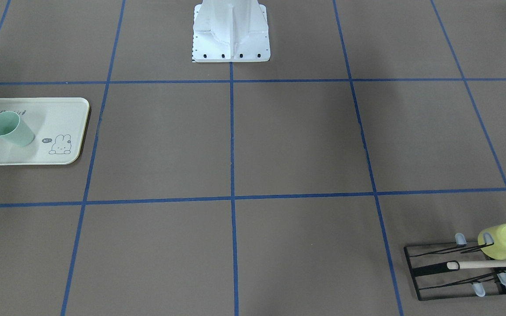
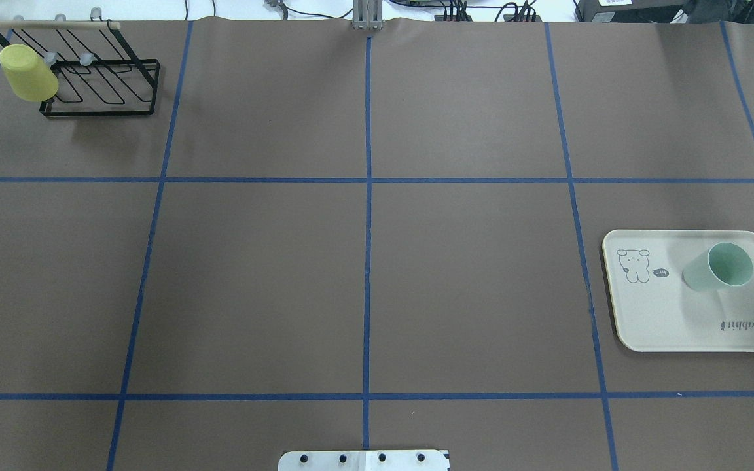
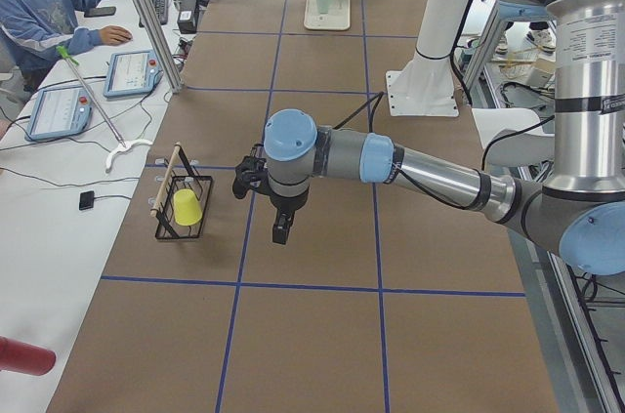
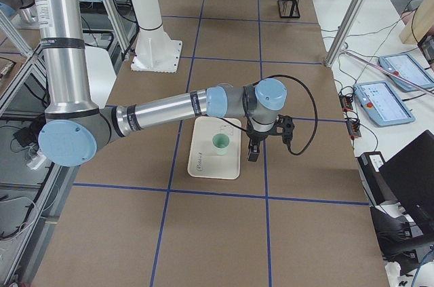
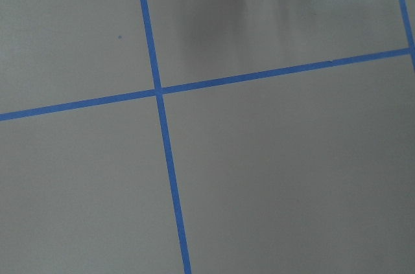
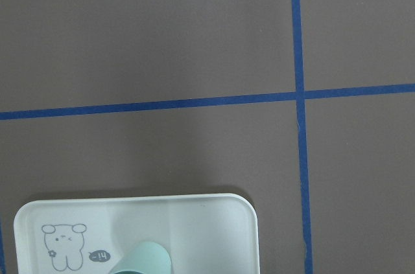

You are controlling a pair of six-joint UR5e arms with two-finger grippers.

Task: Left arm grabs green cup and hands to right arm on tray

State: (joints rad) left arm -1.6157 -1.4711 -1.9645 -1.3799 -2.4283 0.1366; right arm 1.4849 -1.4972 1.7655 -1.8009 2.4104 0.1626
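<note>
Twice seeing a tapered plastic cup held: green cup upright on the smooth rimmed tray, overhead frame's mid-right; yellow-green cup tilted on the black wire rack, upper left. Failing to tell left fingers or right fingers apart or together.

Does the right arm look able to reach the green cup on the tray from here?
Probably yes: its claw hangs close beside the tray, and the upright green cup stands alone, nothing covering it.
</note>
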